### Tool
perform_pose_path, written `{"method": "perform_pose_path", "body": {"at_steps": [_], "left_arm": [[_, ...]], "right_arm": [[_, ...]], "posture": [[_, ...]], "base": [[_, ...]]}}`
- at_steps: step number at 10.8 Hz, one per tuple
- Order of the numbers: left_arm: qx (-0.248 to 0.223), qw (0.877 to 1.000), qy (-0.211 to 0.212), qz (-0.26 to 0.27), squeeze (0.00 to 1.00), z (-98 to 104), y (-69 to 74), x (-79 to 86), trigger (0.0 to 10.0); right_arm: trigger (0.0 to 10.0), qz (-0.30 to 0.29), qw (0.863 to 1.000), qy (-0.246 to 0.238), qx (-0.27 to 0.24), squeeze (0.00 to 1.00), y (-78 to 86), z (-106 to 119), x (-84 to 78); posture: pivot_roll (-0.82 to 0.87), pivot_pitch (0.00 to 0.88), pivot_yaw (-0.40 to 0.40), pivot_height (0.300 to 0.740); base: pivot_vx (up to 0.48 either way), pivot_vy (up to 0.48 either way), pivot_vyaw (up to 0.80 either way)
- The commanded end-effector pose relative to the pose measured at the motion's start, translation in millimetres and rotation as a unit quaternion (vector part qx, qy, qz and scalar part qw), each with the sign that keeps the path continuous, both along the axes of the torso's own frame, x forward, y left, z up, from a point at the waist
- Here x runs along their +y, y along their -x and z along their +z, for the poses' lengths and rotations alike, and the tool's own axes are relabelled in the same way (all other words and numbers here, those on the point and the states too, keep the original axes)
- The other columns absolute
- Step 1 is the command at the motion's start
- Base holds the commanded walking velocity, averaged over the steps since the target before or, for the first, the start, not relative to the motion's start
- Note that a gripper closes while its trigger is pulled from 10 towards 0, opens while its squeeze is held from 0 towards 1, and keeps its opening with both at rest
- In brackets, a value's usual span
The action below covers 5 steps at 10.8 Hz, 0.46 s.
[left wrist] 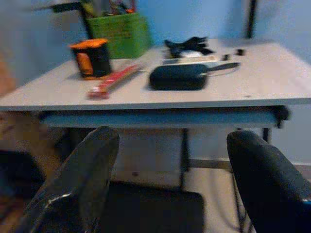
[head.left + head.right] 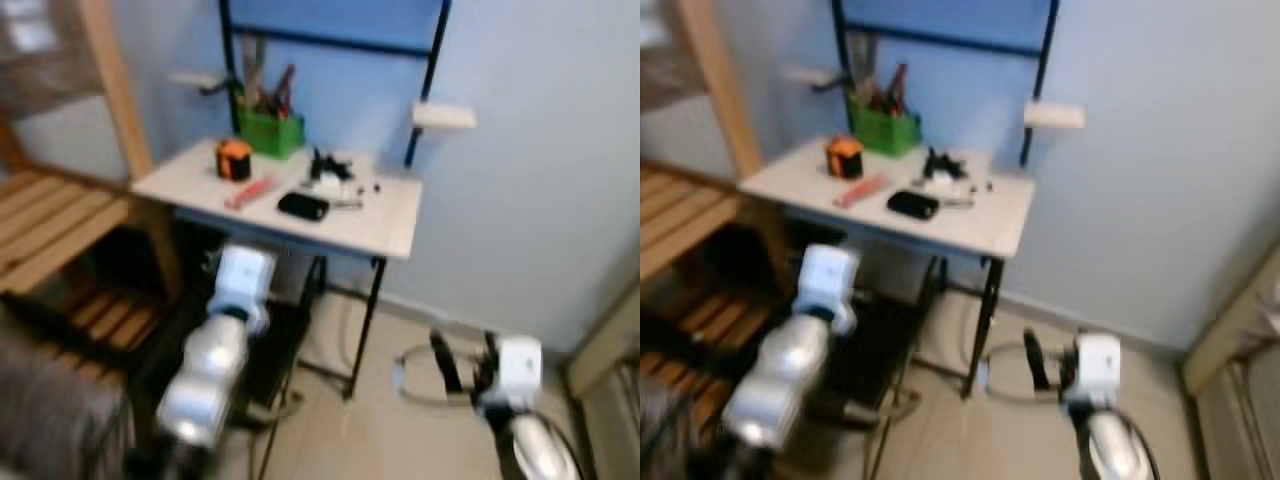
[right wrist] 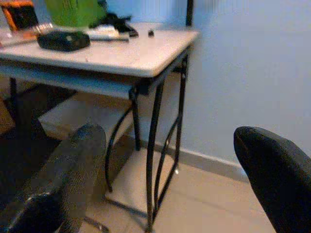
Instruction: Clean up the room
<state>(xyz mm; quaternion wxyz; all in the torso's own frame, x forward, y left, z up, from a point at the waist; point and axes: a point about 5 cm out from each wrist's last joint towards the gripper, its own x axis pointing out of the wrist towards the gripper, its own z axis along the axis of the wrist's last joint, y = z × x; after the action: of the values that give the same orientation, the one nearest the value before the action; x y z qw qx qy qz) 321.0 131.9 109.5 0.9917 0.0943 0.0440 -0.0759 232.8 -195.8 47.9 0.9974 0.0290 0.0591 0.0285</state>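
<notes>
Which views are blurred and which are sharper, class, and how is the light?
Left and right eye views: motion-blurred throughout; the green basket and black case on the white desk have soft edges. Left wrist view: clearer, the orange-and-black object readable; the near fingers are out of focus. Right wrist view: fairly sharp desk legs, dim under the desk. Lighting is even and bluish.

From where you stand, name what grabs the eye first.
The green basket crammed with tools stands at the back of the white desk, with an orange-and-black tape measure just in front of it. A black case lies mid-desk beside a red strip. Both tools, left and right, hang open below desk level.
</notes>
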Motion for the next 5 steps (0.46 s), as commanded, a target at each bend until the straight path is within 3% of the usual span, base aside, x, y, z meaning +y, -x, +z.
{"method": "perform_pose_path", "body": {"at_steps": [1,3,5], "left_arm": [[-0.010,1.000,0.008,-0.021,0.00,5.7,-3.7,-13.0,10.0],[0.006,1.000,0.004,-0.013,0.00,-2.9,-5.9,-5.6,10.0],[0.022,0.999,0.018,-0.021,0.00,-22.5,12.1,-14.8,10.0]], "right_arm": [[10.0,-0.017,1.000,0.006,0.013,0.00,2.1,-4.6,-8.2],[10.0,-0.018,1.000,0.004,0.013,0.00,0.5,-7.4,-2.8],[10.0,-0.011,1.000,0.014,0.016,0.00,7.9,-11.0,-3.9]], "posture": [[0.10,0.000,0.018,0.731],[0.10,0.000,0.028,0.731],[0.10,0.000,0.027,0.731]], "base": [[0.000,0.000,0.00],[0.000,0.000,0.00],[0.000,0.000,0.00]]}}
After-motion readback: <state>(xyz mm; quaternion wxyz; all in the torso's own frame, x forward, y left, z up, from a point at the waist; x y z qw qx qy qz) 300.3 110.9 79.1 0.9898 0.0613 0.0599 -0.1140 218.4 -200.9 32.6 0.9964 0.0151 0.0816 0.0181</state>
